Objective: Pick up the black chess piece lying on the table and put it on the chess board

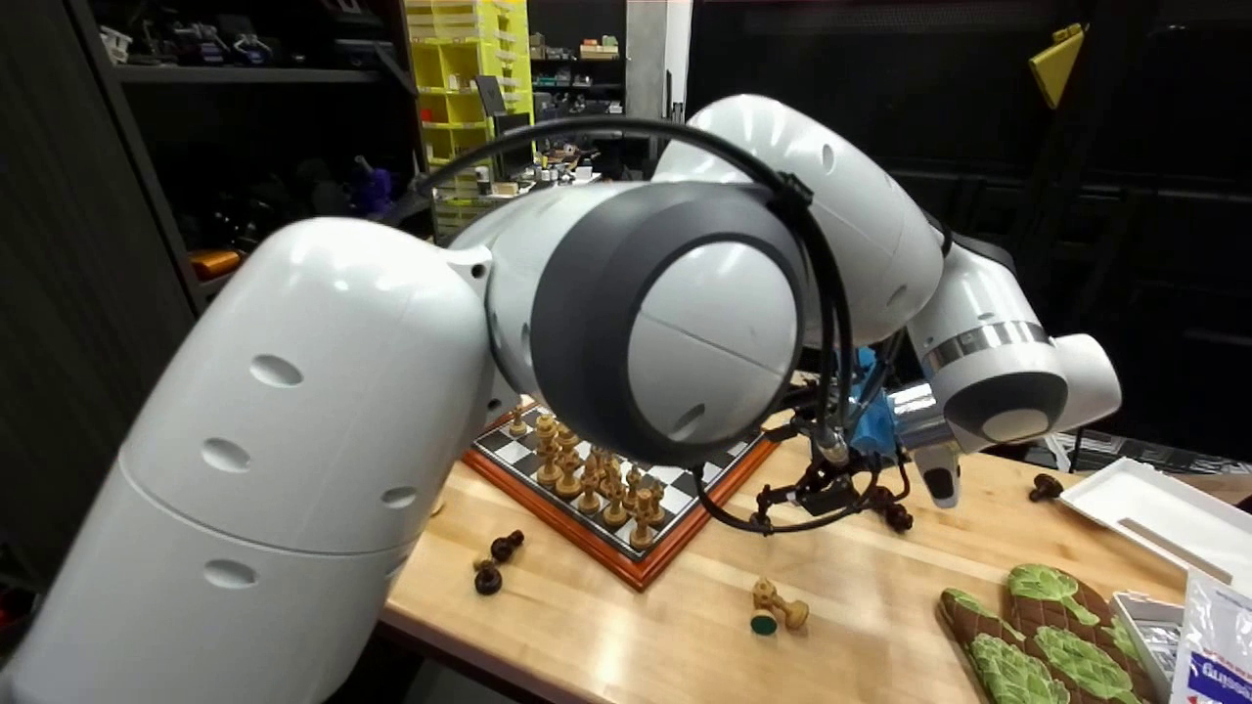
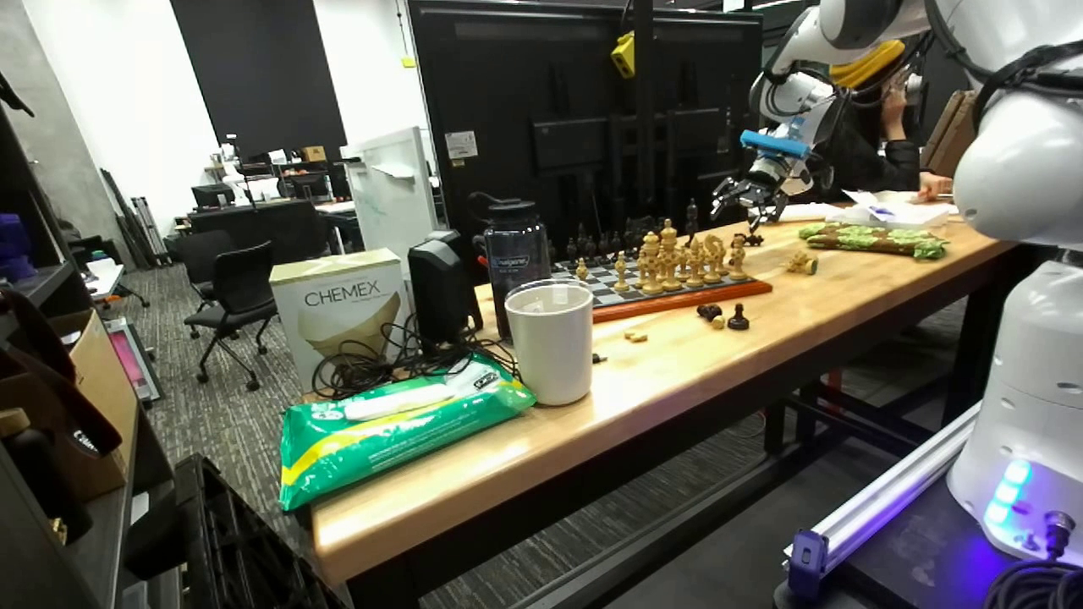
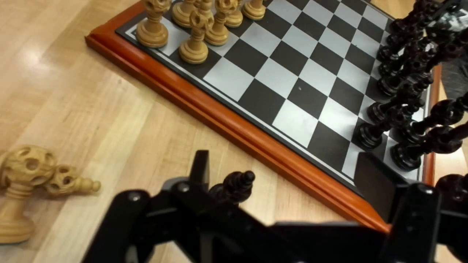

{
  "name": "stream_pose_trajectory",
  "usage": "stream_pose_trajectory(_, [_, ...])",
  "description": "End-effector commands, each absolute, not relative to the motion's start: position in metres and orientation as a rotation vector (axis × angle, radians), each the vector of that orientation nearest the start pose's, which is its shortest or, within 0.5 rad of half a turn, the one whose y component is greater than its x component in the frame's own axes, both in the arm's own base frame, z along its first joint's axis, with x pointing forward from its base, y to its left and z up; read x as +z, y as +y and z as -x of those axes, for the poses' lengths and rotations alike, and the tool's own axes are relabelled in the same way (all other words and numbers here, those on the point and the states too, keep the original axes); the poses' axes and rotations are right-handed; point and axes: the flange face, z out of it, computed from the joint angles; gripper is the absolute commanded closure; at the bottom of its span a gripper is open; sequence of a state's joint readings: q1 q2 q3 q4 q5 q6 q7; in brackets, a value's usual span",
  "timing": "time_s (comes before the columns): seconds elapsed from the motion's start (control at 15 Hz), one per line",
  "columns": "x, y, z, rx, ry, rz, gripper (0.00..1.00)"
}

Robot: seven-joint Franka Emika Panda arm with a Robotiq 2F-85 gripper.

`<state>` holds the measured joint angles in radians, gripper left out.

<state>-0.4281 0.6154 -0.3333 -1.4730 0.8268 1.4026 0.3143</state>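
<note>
The chess board, with light and dark squares and a reddish-brown frame (image 3: 204,106), fills the upper right of the wrist view. It also shows in both exterior views (image 1: 597,548) (image 2: 685,302). A black chess piece (image 3: 238,186) is on the table beside the board, near the left finger in the wrist view; its lower part is hidden behind the gripper. Dark pieces (image 1: 892,510) also lie below the gripper in an exterior view. My gripper (image 3: 289,171) is open, with nothing between its fingers. It hovers above the table by the board's edge and shows in an exterior view (image 2: 736,211).
Light pieces (image 3: 195,47) and black pieces (image 3: 369,133) stand on the board. Fallen light pieces (image 1: 773,606) and more dark pieces (image 1: 488,579) are on the table. A patterned oven mitt (image 1: 1061,636), white tray (image 1: 1164,518), white mug (image 2: 550,347) and black bottle (image 2: 514,254) are around.
</note>
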Motion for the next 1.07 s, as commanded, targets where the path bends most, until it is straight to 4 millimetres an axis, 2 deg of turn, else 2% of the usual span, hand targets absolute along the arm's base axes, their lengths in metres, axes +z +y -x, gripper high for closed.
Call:
stream_pose_trajectory(0.0, [0.370,-0.324,-0.549,0.504,1.378,2.109,0.00])
stream_pose_trajectory(0.2, [0.396,-0.294,-0.559,0.398,1.336,2.318,0.00])
stream_pose_trajectory(0.33, [0.404,-0.271,-0.566,0.334,1.301,2.458,0.00])
stream_pose_trajectory(0.53, [0.402,-0.233,-0.573,0.265,1.213,2.675,0.00])
stream_pose_trajectory(0.8, [0.387,-0.191,-0.572,0.199,1.040,2.954,0.00])
stream_pose_trajectory(1.0, [0.381,-0.170,-0.563,0.136,0.871,3.151,0.00])
